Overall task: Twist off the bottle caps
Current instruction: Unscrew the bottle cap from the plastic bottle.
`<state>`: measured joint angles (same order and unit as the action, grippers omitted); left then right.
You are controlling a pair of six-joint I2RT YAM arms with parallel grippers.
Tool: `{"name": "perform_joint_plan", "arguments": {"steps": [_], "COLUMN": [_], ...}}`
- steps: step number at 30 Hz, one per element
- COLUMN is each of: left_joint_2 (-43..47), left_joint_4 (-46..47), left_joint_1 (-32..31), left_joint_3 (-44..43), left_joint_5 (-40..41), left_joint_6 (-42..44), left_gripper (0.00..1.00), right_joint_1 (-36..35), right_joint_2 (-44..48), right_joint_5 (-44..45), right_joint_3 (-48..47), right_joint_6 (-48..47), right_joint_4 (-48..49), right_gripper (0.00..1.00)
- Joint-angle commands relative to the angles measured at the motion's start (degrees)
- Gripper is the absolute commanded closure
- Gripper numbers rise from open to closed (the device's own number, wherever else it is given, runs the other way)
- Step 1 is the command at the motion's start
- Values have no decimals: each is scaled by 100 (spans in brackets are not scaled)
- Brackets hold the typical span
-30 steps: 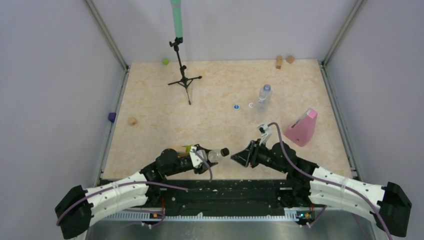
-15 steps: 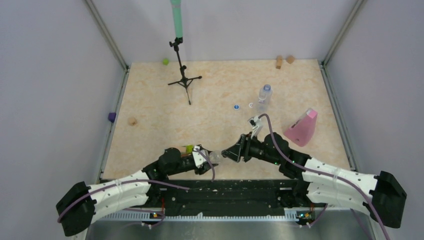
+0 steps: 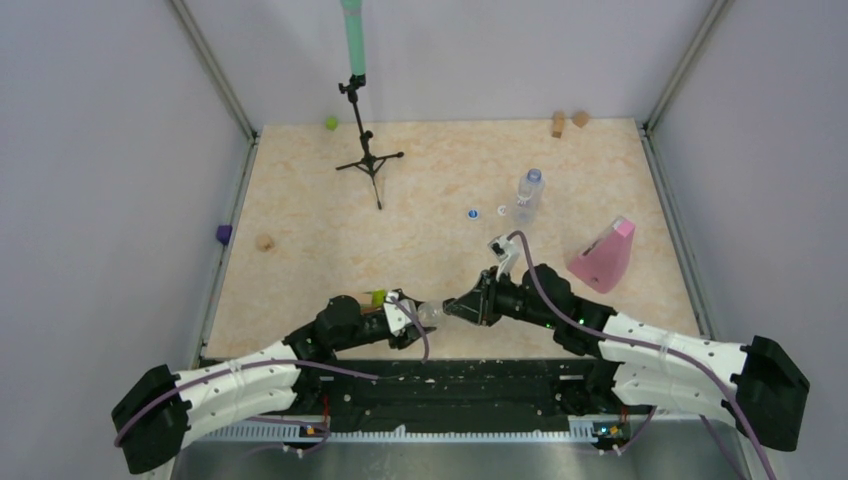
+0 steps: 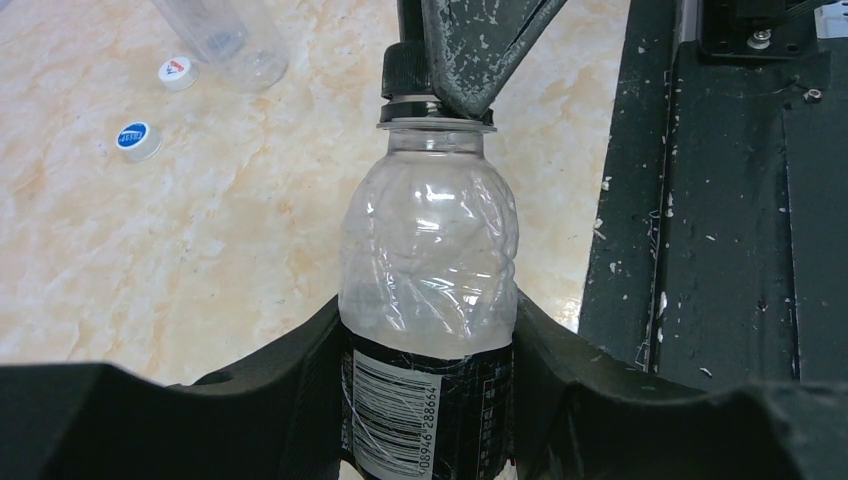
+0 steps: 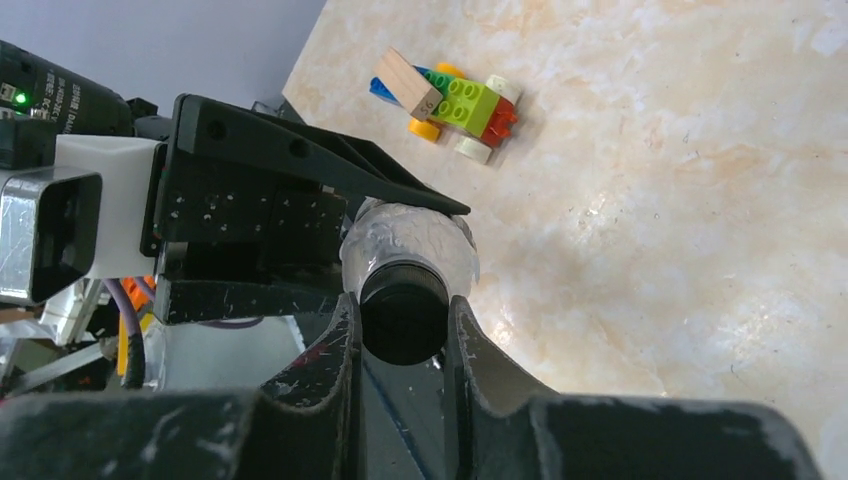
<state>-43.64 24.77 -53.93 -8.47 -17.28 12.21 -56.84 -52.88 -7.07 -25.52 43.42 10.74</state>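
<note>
Left tool (image 4: 428,320): clamped on the lower body of the held bottle (image 4: 428,230), fingers on either side of the label.
Right tool (image 5: 403,325): closed narrow on the black cap (image 5: 403,318), one finger on each side.
Held bottle, position: between the two tools near the near edge of the surface (image 3: 330,200), neck toward the right tool.
Held bottle, label: black band with white barcode; digits "08946" and "288664" readable, brand name out of view.
Black cap: seated on the neck, above the collar ring.
White cap (image 4: 177,71): loose on the surface, red mark on top, not legible.
Blue cap (image 4: 135,140): loose just beside the white cap, white print, not legible.
Second bottle (image 3: 528,193): upright near both loose caps.
Brick assembly (image 5: 450,100): green, blue, red and yellow bricks; mark on the tan block too small to read.
</note>
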Motion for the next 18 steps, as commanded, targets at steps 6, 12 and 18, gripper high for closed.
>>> {"name": "perform_joint_plan", "arguments": {"steps": [6, 12, 18], "left_joint_2": [197, 150, -12], "left_joint_4": [713, 751, 793], "left_joint_1": [-3, -3, 2], "left_joint_3": [65, 107, 59], "left_joint_5": [-851, -1469, -2038], "left_joint_6": [-434, -428, -390], "left_gripper": [100, 100, 100], "right_joint_1": [-26, -25, 155], "right_joint_2": [242, 453, 47], "right_joint_5": [-1856, -3496, -3913], "right_joint_3": [-10, 511, -126], "right_joint_6": [-3505, -6975, -8857], "right_joint_4": [959, 1194, -243], "right_gripper": [100, 100, 100]}}
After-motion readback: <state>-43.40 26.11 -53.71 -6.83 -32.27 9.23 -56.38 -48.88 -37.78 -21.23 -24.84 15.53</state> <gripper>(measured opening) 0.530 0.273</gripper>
